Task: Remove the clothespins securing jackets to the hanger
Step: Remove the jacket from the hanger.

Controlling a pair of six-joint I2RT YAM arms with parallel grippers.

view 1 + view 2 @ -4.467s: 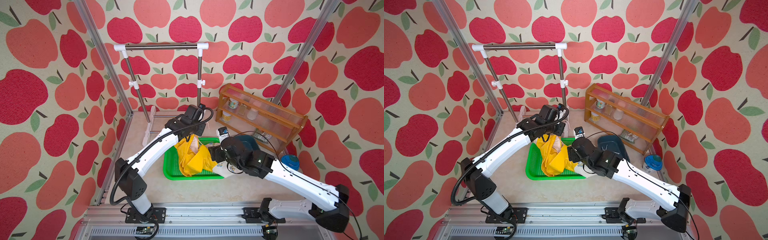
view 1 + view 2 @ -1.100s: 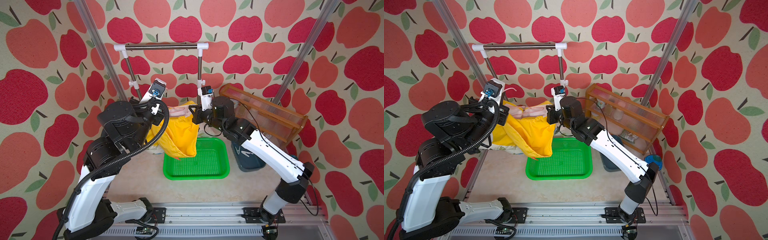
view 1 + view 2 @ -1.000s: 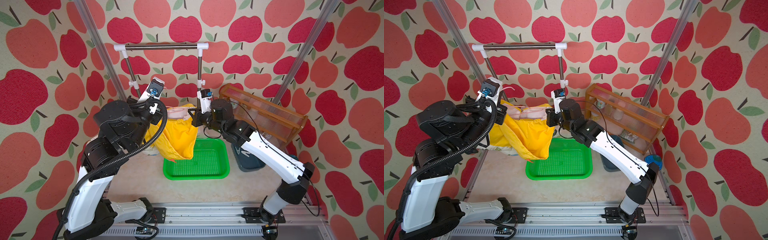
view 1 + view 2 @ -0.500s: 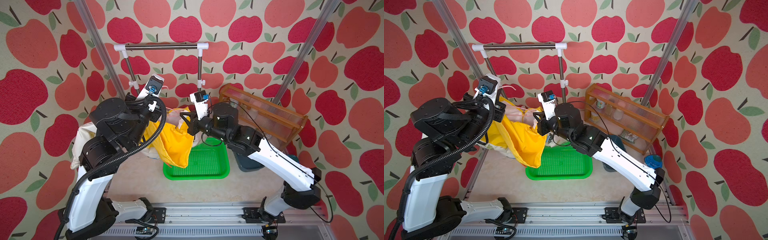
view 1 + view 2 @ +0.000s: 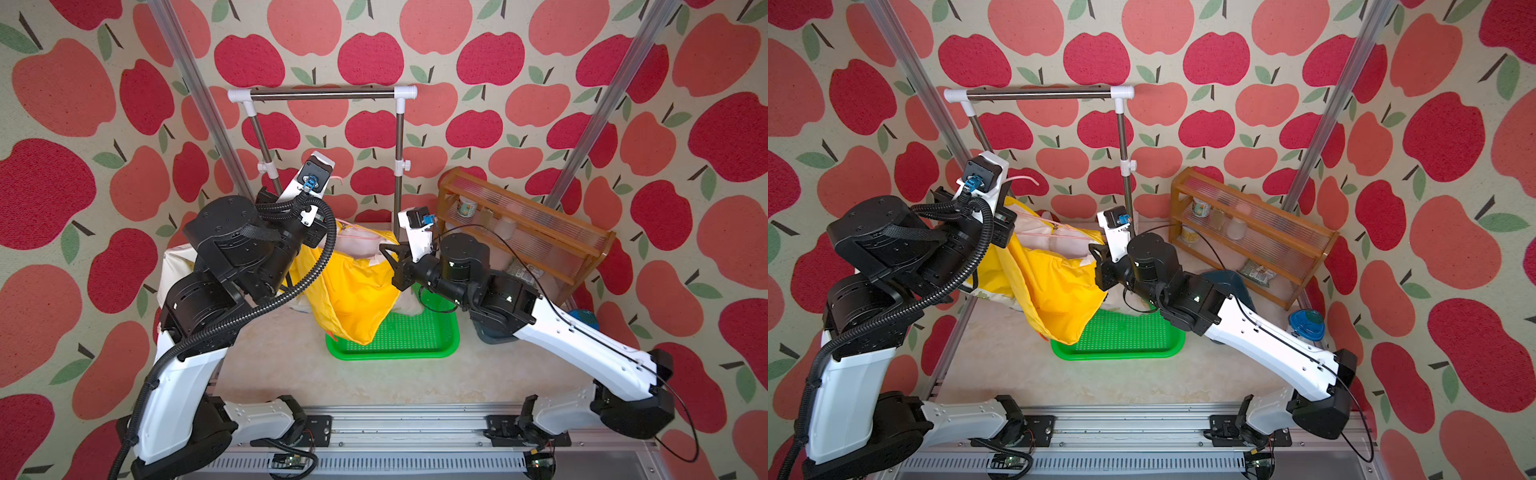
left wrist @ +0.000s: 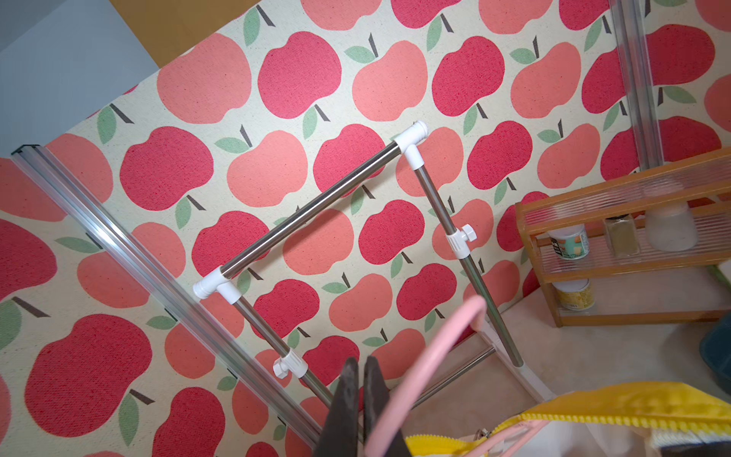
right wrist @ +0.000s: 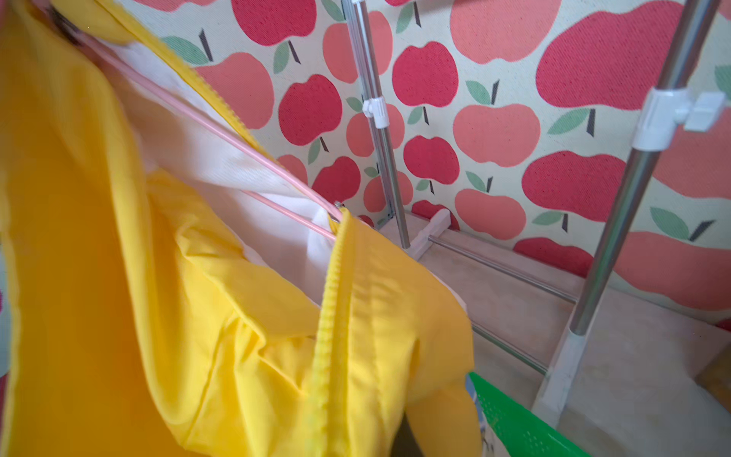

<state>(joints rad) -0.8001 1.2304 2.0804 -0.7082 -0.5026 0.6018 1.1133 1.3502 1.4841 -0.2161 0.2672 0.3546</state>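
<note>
Left claw [image 6: 360, 362] clamped on the thin hanger [image 6: 443, 332], right claw [image 5: 390, 266] on the soft, slippery yellow jacket [image 5: 357, 295], I saw no clothespins; they would need pinching at the tails.

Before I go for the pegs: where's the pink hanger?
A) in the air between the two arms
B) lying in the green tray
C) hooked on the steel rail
A: the hanger, with the jacket on it, is aloft above the tray, and nothing hangs on the rail.
</note>
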